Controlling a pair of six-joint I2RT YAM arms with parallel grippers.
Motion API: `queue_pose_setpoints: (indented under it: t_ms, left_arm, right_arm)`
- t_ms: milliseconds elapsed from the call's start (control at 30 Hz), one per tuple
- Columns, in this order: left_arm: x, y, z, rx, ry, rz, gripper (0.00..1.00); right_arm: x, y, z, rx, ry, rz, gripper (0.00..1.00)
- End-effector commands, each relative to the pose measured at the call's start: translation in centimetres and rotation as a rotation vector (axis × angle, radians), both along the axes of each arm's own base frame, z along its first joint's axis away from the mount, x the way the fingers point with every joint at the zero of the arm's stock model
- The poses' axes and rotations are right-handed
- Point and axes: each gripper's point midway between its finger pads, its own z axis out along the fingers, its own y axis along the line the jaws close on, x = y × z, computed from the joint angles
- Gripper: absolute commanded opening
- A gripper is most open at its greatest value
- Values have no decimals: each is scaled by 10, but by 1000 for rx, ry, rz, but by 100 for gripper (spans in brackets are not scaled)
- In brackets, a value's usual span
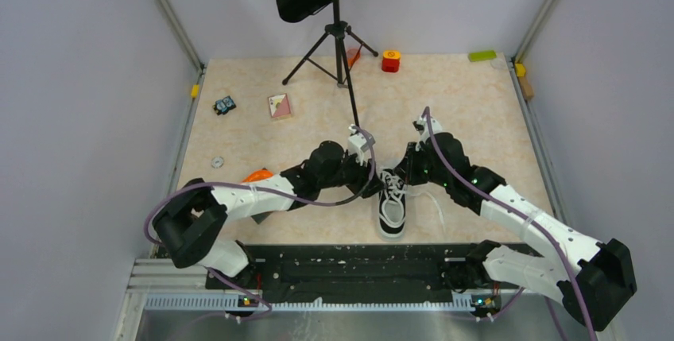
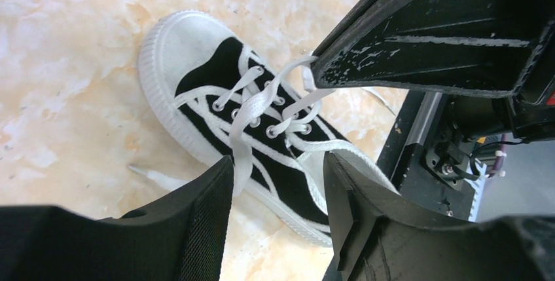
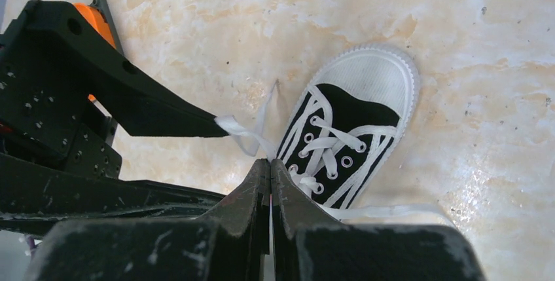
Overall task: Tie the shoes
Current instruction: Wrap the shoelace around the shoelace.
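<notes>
A small black shoe (image 1: 391,207) with a white toe cap lies between both arms, toe away from the near edge. In the left wrist view the shoe (image 2: 216,74) sits below my left gripper (image 2: 278,163), which is open. One white lace (image 2: 242,143) runs up from the eyelets and rests against the left finger (image 2: 209,209). My right gripper (image 3: 270,162) is shut over the shoe (image 3: 357,114), with a lace (image 3: 245,133) coming out of its tip. The right gripper's tip (image 2: 321,71) pinches that lace above the eyelets.
A music stand (image 1: 338,31) stands behind the shoe. A red-orange block (image 1: 390,60), a green block (image 1: 482,56), a card (image 1: 279,106) and a small toy (image 1: 225,105) lie farther back. An orange object (image 1: 257,175) sits by the left arm. A black rail (image 1: 334,273) lines the near edge.
</notes>
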Motion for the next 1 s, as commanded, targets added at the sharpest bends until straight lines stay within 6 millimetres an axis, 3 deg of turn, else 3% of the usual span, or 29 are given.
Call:
queue_pose_setpoints:
  t_ms: [0,167,233,267,333,467,633,800,967]
  left_arm:
    - [1,10,11,35,-39,19,57]
    - [-6,26,6,94,-9,43,58]
    - [-7,35,7,110,-6,71,52]
    - [-7,38,10,102,-15,79,44]
    - [-6,39,22,60,-43,97,34]
    - [9,39,49,-49,-136,171,39]
    - [36,24,81,-125,-173,254,24]
    - [40,-4,63,-57,-89,174,19]
    - [35,-19,37,-78,-11,140,17]
  right_arm:
    - [10,1,13,36,-51,-19,0]
    - [9,2,15,38,-55,-18,0]
    - [10,1,15,37,-55,-18,0]
    - [10,1,15,39,-56,-19,0]
    - [10,1,15,40,-56,-21,0]
    - [10,1,16,42,-59,-21,0]
    - [10,2,16,44,-61,-21,0]
    - [11,2,16,43,-59,-21,0]
    - [10,1,16,41,-56,-21,0]
